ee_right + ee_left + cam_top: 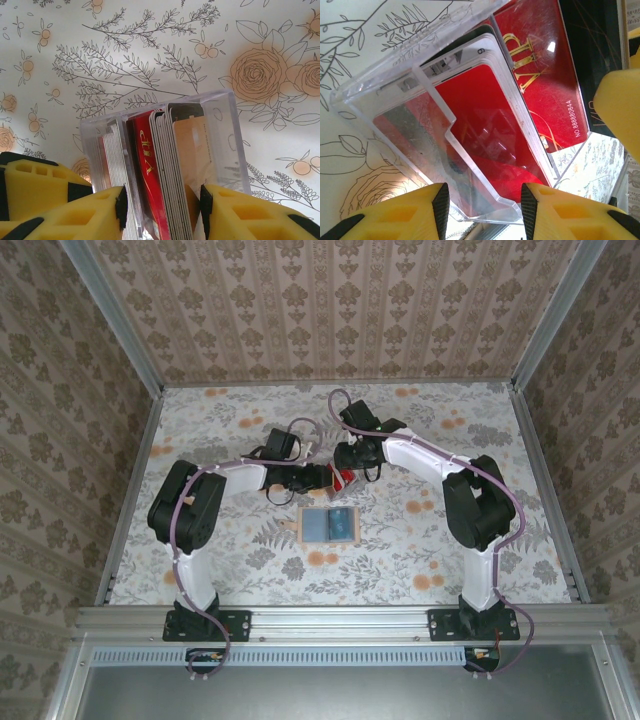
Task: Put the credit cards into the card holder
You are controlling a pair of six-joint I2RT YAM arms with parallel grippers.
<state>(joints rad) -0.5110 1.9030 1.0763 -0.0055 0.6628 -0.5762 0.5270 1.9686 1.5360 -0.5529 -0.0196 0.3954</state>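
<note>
Bearing gold "VIP" and "NO 888880844", the red credit cards (pixel 540 75) stand in a clear case (pixel 395 70). The left gripper (pixel 485 200), part-open, clamps the case; the right gripper (pixel 161 202), part-open, is closing on the cards. The card holder (pixel 330 525) lies open near the middle of the table (pixel 200 430), just nearside of both grippers.

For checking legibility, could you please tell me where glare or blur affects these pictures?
Left wrist: a white glare spot on the credit cards, the scuffed clear case hazes them. Right wrist: cards sharp, evenly lit. Top external: cards tiny.
</note>
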